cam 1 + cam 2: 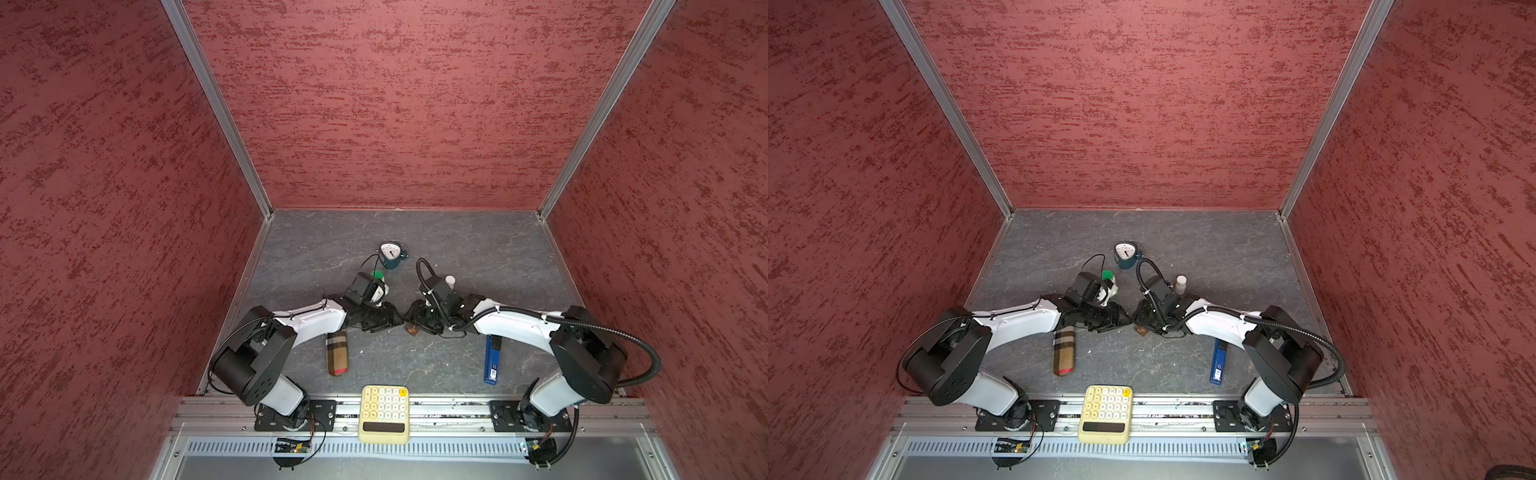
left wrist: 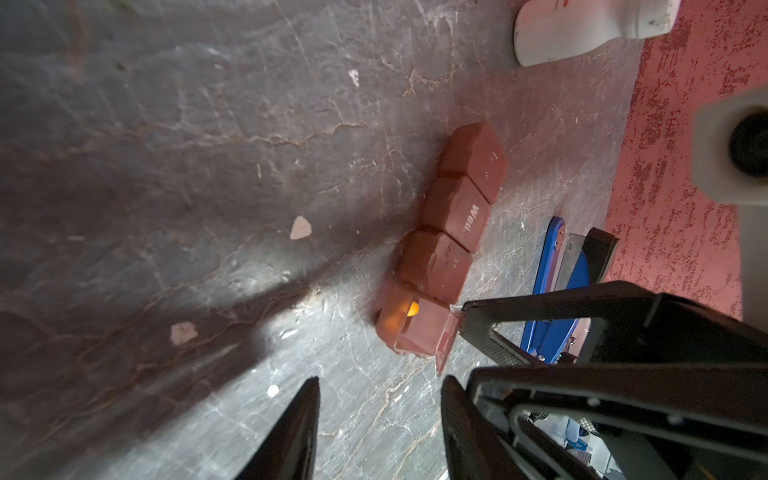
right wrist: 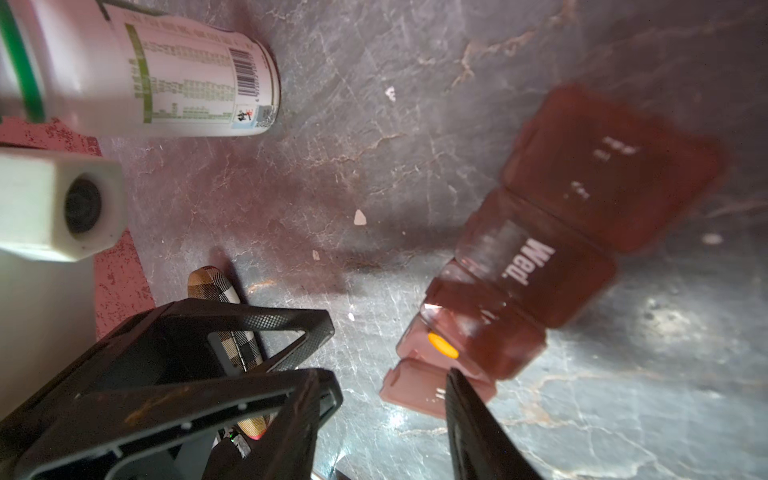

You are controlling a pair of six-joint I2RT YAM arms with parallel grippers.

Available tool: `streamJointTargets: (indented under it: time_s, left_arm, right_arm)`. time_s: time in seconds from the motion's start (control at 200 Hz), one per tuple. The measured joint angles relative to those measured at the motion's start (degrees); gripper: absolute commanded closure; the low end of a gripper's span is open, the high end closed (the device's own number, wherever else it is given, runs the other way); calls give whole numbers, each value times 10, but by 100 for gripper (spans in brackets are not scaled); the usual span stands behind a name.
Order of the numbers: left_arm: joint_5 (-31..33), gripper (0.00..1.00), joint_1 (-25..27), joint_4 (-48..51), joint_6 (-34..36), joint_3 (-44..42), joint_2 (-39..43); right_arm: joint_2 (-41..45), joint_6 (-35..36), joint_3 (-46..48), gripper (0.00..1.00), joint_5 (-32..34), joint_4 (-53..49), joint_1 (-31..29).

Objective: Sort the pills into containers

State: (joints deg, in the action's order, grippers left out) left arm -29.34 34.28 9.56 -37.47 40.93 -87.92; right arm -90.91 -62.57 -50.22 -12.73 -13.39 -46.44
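As it lies flat | containers point(image 3: 552, 286) | open-lidded end toward right fingers point(image 3: 471, 419)

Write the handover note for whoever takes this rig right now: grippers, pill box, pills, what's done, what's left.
Left gripper: open, empty, near the box's open end.
Right gripper: open, empty; one fingertip sits at the flipped-back lid.
Pill box: four-cell strip flat on the table between the grippers; end cell open, other three lids shut.
Done: one pill, orange-looking, lies in the open cell.
Left: no loose pills in sight on the table, the small white bits are just flat flecks; contents of the shut cells cannot be seen.
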Motion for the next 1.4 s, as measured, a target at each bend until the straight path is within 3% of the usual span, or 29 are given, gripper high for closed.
streamJointTargets:
  time_s: [0.671, 1.082, 1.403]
  left_arm:
    - [-27, 58, 5, -17, 0, 28, -49]
    - [-28, 58, 10, -27, 0, 28, -74]
    - [-48, 66, 17, -40, -2, 29, -90]
  right_arm:
    - [-7, 0, 0, 75, 5, 0, 9]
    - [-26, 0, 0, 76, 4, 1, 9]
    - [-26, 2, 0, 77, 10, -7, 9]
